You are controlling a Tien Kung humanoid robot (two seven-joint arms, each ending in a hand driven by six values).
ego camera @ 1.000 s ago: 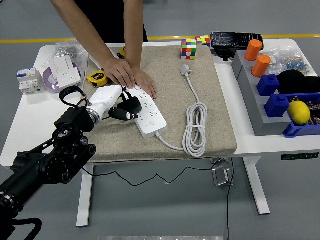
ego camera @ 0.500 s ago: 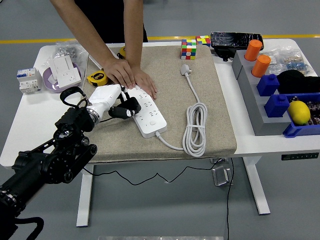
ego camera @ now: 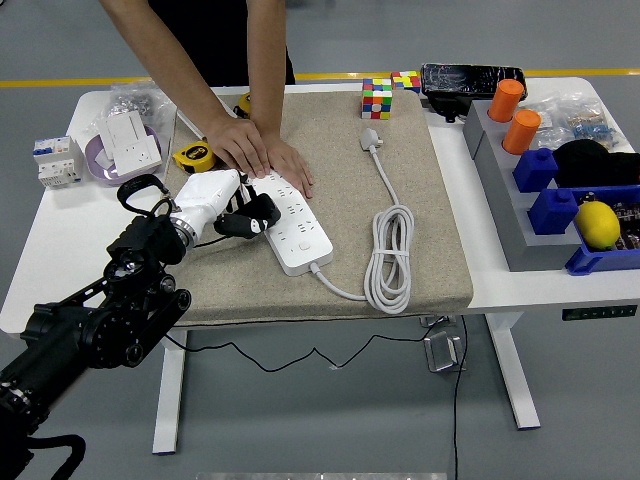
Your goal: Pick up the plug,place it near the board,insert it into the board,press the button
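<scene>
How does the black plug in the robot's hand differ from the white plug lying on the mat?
The black plug is gripped by the left hand at the power strip; the white plug lies free on the mat. The black plug is bulkier, the white plug slimmer. Both have cables.

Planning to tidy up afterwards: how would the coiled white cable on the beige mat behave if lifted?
The coiled white cable would probably mostly hold together, since a tie binds its loops. One end joins the white power strip, so lifting likely tugs it.
</scene>
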